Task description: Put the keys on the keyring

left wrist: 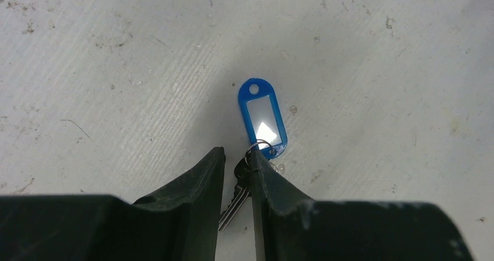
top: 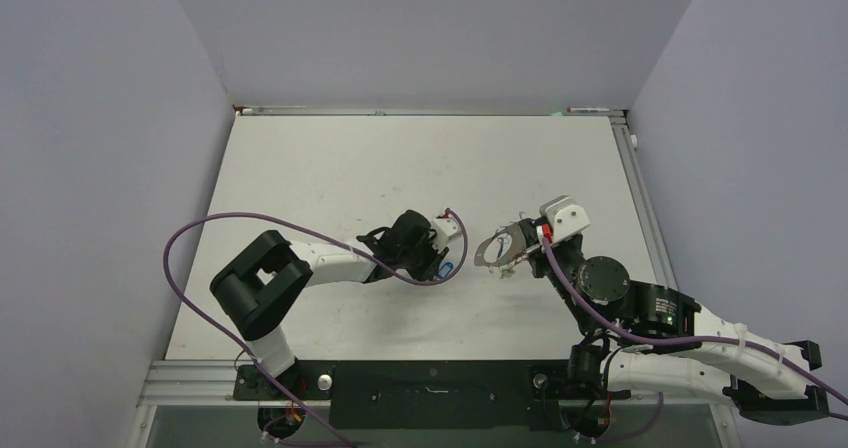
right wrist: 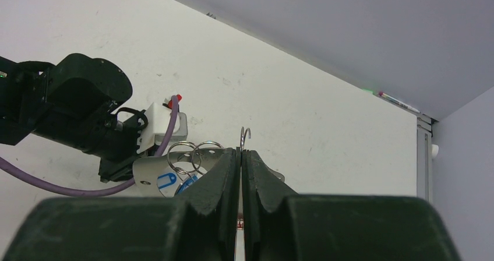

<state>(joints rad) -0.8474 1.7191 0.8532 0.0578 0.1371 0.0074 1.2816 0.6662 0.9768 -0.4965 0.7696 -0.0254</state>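
Note:
A key [left wrist: 235,201] with a black head and a blue tag [left wrist: 262,118] lies on the table. My left gripper [left wrist: 236,153] straddles it with the fingers a little apart; the key head rests against the right finger [left wrist: 262,179]. In the top view the left gripper [top: 443,258] is over the blue tag [top: 451,266]. My right gripper [right wrist: 240,151] is shut on the thin wire of the keyring [right wrist: 245,134], whose hooked end sticks up above the fingertips. Small split rings [right wrist: 185,154] and blue tags [right wrist: 166,180] hang from it. The keyring [top: 492,249] is held just right of the left gripper.
The white table [top: 380,168] has a grey wall behind it and one on each side. A rail [top: 640,208] runs along its right edge. The left arm's purple cable [top: 200,233] loops out over the table's left side.

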